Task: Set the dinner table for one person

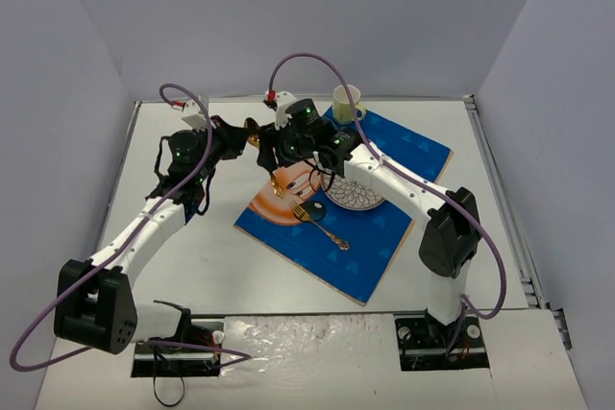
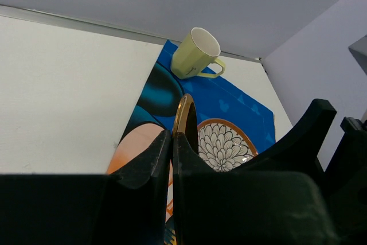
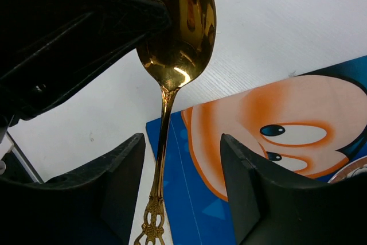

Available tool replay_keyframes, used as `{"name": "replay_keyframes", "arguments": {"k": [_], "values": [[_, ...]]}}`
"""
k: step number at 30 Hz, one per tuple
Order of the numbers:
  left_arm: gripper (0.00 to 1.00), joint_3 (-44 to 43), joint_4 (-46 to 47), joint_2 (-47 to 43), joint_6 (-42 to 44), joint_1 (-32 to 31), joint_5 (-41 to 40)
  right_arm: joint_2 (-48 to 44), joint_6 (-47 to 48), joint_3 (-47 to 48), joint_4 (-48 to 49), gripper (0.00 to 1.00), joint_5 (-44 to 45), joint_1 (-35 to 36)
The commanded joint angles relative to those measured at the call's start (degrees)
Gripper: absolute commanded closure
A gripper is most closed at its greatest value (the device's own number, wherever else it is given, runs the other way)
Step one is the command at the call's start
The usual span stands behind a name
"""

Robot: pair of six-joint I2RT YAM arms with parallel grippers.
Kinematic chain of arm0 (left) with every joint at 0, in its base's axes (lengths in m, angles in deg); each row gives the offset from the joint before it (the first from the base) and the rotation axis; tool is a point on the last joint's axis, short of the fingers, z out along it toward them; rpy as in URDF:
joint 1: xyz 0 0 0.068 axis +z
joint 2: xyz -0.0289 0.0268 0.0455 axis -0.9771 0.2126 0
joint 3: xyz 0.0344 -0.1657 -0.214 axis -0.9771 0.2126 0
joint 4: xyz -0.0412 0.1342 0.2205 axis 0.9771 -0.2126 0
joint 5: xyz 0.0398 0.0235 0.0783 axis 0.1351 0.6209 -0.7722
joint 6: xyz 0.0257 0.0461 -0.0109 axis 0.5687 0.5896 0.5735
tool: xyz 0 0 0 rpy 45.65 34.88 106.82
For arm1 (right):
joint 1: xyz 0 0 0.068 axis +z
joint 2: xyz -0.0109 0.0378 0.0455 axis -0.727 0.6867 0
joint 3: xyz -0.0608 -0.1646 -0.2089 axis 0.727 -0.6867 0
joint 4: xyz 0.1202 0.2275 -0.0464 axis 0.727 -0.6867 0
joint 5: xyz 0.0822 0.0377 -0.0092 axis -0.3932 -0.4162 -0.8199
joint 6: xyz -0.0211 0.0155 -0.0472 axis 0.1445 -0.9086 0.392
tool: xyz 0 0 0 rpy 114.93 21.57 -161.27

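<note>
Left claw (image 2: 172, 144) pinching spoon (image 3: 178, 27), handle cut off

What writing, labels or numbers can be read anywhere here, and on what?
No text here can be read.
On the mug: a small dark mark low on its side, too small to read.
On the placemat: a cartoon picture only, no words visible.

The left fingers (image 2: 143, 170) pinch a gold spoon (image 2: 182, 116) edge-on, a pale mug (image 2: 195, 54) on the blue placemat (image 2: 229, 101) beyond.
</note>
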Motion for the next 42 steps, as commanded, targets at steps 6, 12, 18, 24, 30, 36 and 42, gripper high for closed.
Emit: {"name": "replay_keyframes", "arguments": {"k": [6, 12, 18, 24, 30, 36, 42], "values": [[1.00, 0.1, 2.4, -2.8, 2.6, -1.0, -1.4, 0.1, 1.0, 3.5, 2.5, 0.66, 0.8, 0.5], [1.00, 0.6, 3.3, -2.5, 2.6, -1.7, -1.1, 0.6, 1.7, 3.5, 2.5, 0.83, 0.7, 0.9], [1.00, 1.3, 4.5, -2.7, 2.3, -1.9, -0.9, 1.0, 1.9, 2.7, 2.6, 0.93, 1.1, 1.0], [1.00, 1.6, 4.6, -2.7, 3.2, -2.0, -1.5, 0.7, 1.3, 2.6, 2.6, 0.79, 0.2, 1.0], [1.00, 1.6, 5.1, -2.7, 2.7, -2.0, -1.5, 0.8, 1.3, 2.5, 2.6, 0.80, -0.5, 1.3], [1.00, 1.3, 6.1, -2.8, 1.4, -2.2, -1.6, 1.4, 1.2, 2.1, 2.5, 0.82, -0.6, 1.8], [1.00, 1.6, 7.0, -2.8, 0.5, -2.6, -1.7, 1.4, 1.2, 1.9, 2.5, 0.84, -0.8, 1.9]]}}
